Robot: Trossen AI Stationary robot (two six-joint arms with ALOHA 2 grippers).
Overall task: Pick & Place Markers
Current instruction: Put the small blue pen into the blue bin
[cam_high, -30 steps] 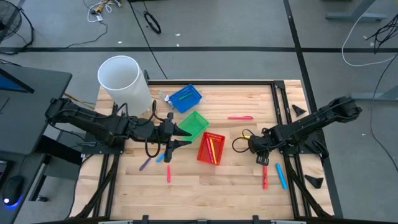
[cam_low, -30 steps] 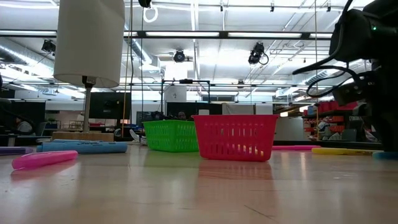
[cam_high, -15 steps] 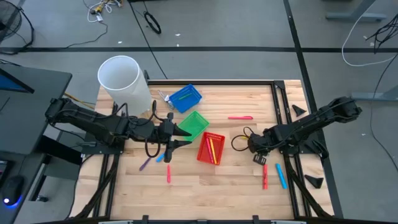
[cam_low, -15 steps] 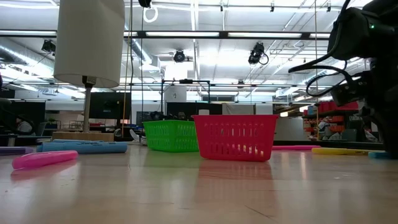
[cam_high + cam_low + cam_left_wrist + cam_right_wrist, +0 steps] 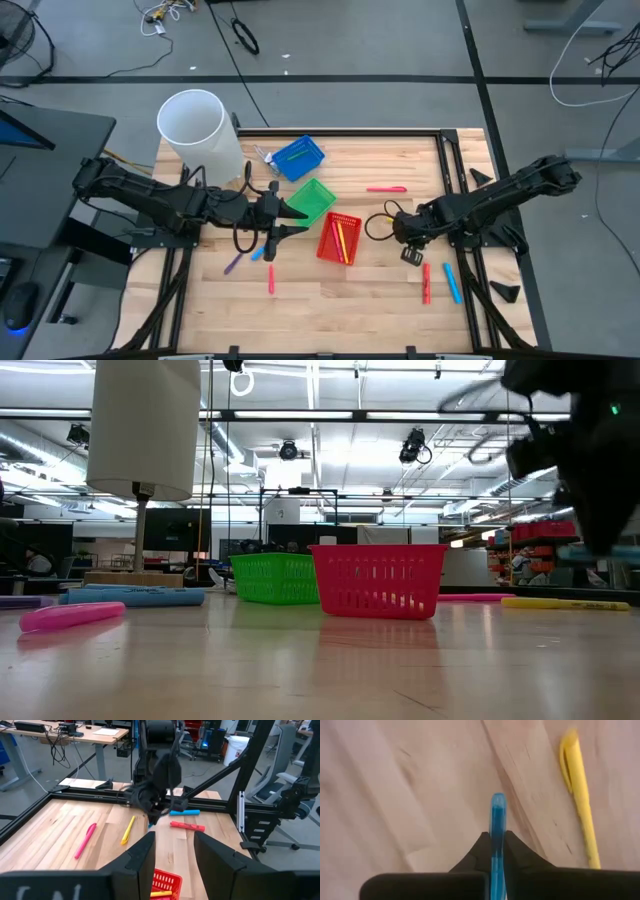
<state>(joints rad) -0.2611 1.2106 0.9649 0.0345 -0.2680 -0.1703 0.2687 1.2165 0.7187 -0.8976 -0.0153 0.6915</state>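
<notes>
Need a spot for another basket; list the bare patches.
Bare wood: the front strip of the wooden table, and the back right between the blue mesh basket and pink marker. Crowded: around the green and red baskets.

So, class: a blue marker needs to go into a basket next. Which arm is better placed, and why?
Right. The right gripper is already shut on a blue marker, lifted above the table beside the red basket. The left gripper holds nothing.

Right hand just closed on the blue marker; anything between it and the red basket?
The high view shows only bare wood, a black cable loop and the yellow marker between the right hand, shut on the blue marker, and the red basket.
</notes>
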